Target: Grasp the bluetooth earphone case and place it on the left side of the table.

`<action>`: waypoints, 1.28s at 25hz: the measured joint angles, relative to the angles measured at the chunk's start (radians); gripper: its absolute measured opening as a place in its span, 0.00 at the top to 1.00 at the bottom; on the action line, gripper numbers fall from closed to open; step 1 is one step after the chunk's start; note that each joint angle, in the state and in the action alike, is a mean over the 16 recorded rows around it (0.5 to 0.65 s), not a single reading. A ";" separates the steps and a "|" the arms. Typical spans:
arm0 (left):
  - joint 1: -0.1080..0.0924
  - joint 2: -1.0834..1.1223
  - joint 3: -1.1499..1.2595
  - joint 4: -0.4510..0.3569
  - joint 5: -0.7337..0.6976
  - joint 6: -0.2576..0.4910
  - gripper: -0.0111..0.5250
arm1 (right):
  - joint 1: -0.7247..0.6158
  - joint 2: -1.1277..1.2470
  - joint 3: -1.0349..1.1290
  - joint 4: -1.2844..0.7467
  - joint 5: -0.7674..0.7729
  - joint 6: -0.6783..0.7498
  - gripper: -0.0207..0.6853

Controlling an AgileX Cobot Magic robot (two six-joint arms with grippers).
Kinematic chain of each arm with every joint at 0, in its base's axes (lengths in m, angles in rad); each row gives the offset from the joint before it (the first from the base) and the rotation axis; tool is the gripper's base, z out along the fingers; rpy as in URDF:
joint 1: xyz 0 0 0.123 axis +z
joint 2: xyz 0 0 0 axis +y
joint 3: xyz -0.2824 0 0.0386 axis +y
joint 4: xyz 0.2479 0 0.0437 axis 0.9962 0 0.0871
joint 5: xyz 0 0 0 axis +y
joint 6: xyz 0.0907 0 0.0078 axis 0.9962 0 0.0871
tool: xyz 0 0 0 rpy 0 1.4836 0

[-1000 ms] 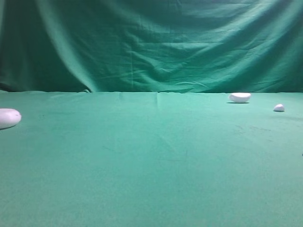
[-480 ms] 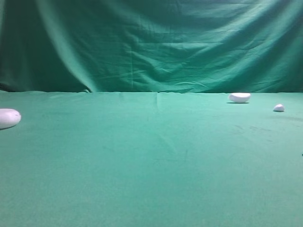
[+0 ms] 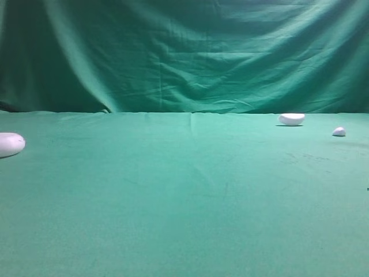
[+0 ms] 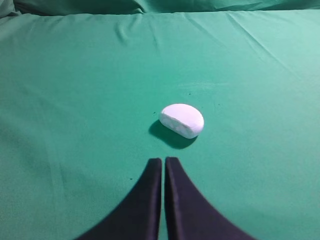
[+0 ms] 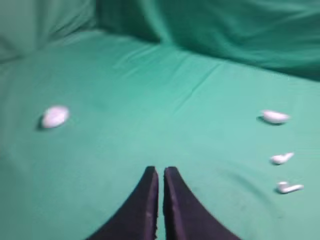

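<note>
The bluetooth earphone case [image 3: 10, 144], a smooth white pebble, lies on the green table [image 3: 184, 196] at its far left edge. In the left wrist view the case [image 4: 182, 120] rests just ahead and slightly right of my left gripper [image 4: 163, 160], which is shut and empty, with a short gap of cloth between them. In the right wrist view the case [image 5: 55, 116] lies far off to the left. My right gripper [image 5: 160, 170] is shut and empty over bare cloth. Neither gripper shows in the exterior view.
A flatter white half-oval piece [image 3: 292, 119] lies at the back right and a tiny white lump [image 3: 339, 131] lies right of it. The right wrist view shows the half-oval piece [image 5: 275, 117] and two small earbuds [image 5: 281, 158] [image 5: 289, 188]. A green backdrop [image 3: 184, 52] hangs behind.
</note>
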 joint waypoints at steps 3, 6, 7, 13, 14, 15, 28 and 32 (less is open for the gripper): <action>0.000 0.000 0.000 0.000 0.000 0.000 0.98 | -0.124 -0.082 0.105 0.005 -0.085 0.006 0.97; 0.000 0.000 0.000 0.000 0.000 0.000 0.98 | -0.230 -0.151 0.206 0.012 -0.148 0.013 0.97; 0.000 0.000 0.000 0.000 0.000 0.000 0.98 | -0.260 -0.170 0.237 0.015 -0.163 0.015 0.97; 0.000 0.000 0.000 0.000 0.000 0.000 0.98 | -0.397 -0.243 0.382 0.037 -0.206 0.026 0.97; 0.000 0.000 0.000 0.000 0.000 0.000 0.98 | -0.413 -0.249 0.398 0.040 -0.208 0.027 0.97; 0.000 0.000 0.000 0.000 0.000 0.000 0.98 | -0.426 -0.253 0.413 0.042 -0.209 0.028 0.97; 0.000 0.000 0.000 0.000 0.000 0.000 0.98 | -0.507 -0.260 0.467 0.062 -0.215 0.029 0.97; 0.000 0.000 0.000 0.000 0.000 0.000 0.98 | -0.509 -0.260 0.468 0.064 -0.216 0.029 0.97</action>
